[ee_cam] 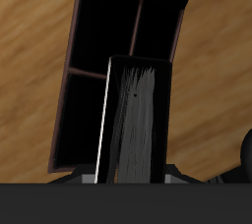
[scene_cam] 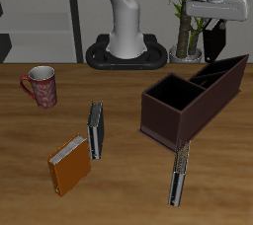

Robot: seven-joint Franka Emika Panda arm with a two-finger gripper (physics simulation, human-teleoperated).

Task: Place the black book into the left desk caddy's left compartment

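— What does the exterior view give you?

— The gripper [scene_cam: 210, 37] hangs above the far end of the left desk caddy [scene_cam: 194, 97], which lies aslant toward the table's [scene_cam: 30, 160] back corner. The black book [scene_cam: 211, 46] hangs upright from its fingers, a dark slab just over the caddy's back end. Elsewhere on the table: a patterned mug [scene_cam: 41, 86] near the opposite edge, an orange book [scene_cam: 71, 164] toward the front edge, a grey book [scene_cam: 96, 129] standing just beside it, and another thin dark book [scene_cam: 179, 174] near the front edge, ahead of the caddy.

— And the wrist view?

— The black book [ee_cam: 138, 120] fills the middle, its grey page edge facing the camera and a dark cover along each side. The jaws are clamped on it; the fingertips show on either side of the book. Below it lies the caddy [ee_cam: 74, 90], its dividers visible, with the narrow left compartment [ee_cam: 84, 120] partly behind the book. The book is above the caddy, not inside.
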